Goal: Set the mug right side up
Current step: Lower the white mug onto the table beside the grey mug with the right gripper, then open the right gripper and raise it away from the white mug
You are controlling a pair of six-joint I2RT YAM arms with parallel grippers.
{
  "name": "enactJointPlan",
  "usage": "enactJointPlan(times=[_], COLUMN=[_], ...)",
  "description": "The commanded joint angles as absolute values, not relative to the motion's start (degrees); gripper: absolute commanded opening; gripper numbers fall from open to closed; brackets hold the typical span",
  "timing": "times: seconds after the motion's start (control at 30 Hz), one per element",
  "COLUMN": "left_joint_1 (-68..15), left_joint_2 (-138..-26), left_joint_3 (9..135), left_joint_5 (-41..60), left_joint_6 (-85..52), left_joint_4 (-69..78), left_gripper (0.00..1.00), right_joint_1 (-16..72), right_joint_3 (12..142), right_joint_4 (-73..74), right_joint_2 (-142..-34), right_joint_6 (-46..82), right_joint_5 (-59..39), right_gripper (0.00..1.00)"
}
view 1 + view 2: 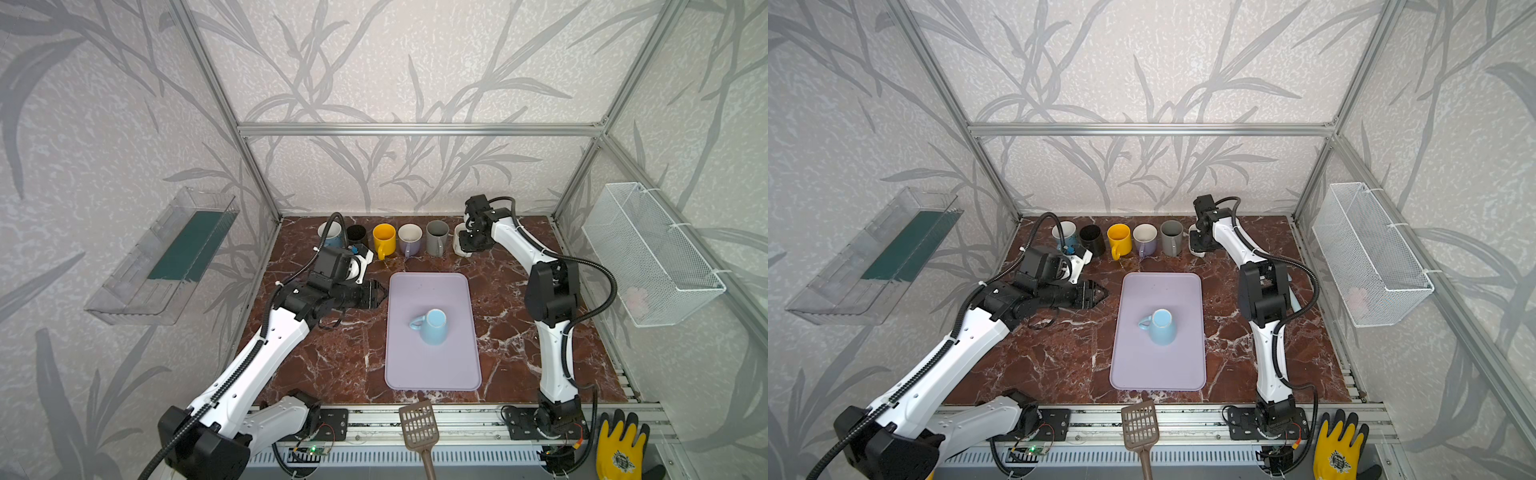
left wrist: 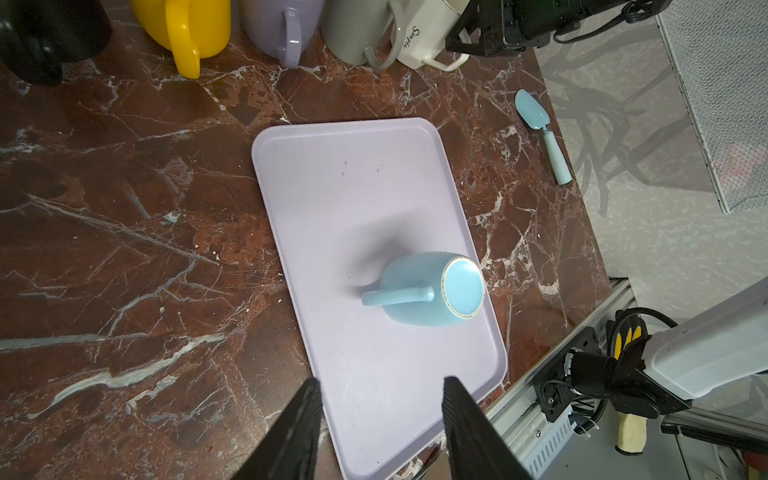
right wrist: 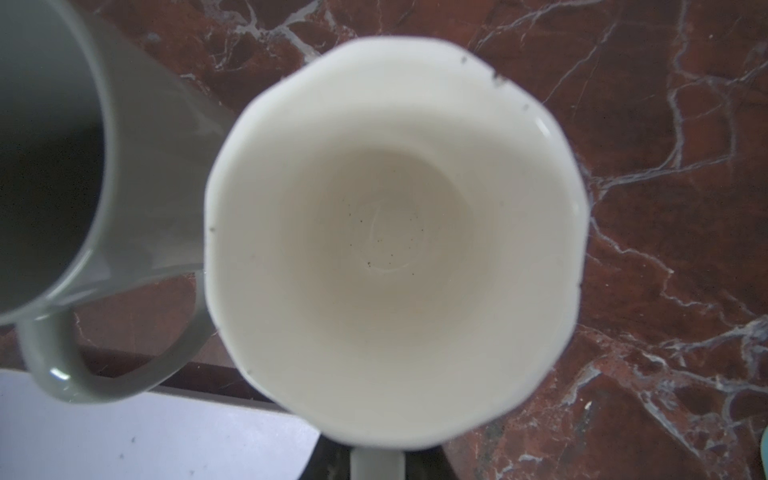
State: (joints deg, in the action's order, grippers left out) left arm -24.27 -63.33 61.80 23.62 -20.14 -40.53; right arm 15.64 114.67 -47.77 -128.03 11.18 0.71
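Observation:
A light blue mug (image 1: pixel 432 328) (image 1: pixel 1160 328) (image 2: pixel 424 291) stands upside down, base up, on a lilac tray (image 1: pixel 432 374) (image 1: pixel 1158 370) (image 2: pixel 353 187), its handle pointing left in both top views. My left gripper (image 1: pixel 380 293) (image 1: pixel 1102 293) (image 2: pixel 380 380) hovers open and empty at the tray's left edge, apart from the mug. My right gripper (image 1: pixel 471 243) (image 1: pixel 1200 243) is at the back, opening around the handle (image 3: pixel 376 463) of an upright white mug (image 1: pixel 458 243) (image 3: pixel 395 232) that stands on the marble table.
Along the back stand a blue-and-white mug (image 1: pixel 330 235), a black mug (image 1: pixel 356 235), a yellow mug (image 1: pixel 383 241), a lilac mug (image 1: pixel 410 239) and a grey mug (image 1: pixel 437 237). A blue spoon (image 2: pixel 540 133) lies right of the tray. A wire basket (image 1: pixel 652 253) hangs on the right wall.

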Motion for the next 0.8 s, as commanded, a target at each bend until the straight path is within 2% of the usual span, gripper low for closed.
enactJointPlan(times=[0.0, 0.2, 0.33, 0.43, 0.77], left_joint_1=[-24.4, -24.4, -24.4, -24.4, -24.4], left_joint_2=[-61.8, -61.6, -61.8, -61.9, -62.6], left_joint_3=[63.0, 62.9, 62.8, 62.8, 62.7], left_joint_5=[23.4, 23.2, 23.2, 23.1, 23.6], left_joint_6=[-19.1, -18.9, -18.8, -18.8, -18.9], left_joint_4=[-42.0, -42.1, -42.2, -42.1, -41.6], left_gripper=[0.5, 0.51, 0.51, 0.52, 0.52], right_joint_1=[15.4, 15.4, 15.3, 15.2, 15.1], right_joint_3=[115.3, 115.2, 115.1, 115.0, 110.3], right_joint_4=[-47.9, -47.9, -47.9, -48.0, -46.3], right_joint_2=[-128.3, -127.8, -127.4, -126.9, -120.3], right_joint_6=[11.8, 11.8, 11.8, 11.8, 10.5], right_joint_5=[0.0, 0.2, 0.5, 1.0, 3.1], right_gripper=[0.21, 0.24, 0.29, 0.37, 0.44])
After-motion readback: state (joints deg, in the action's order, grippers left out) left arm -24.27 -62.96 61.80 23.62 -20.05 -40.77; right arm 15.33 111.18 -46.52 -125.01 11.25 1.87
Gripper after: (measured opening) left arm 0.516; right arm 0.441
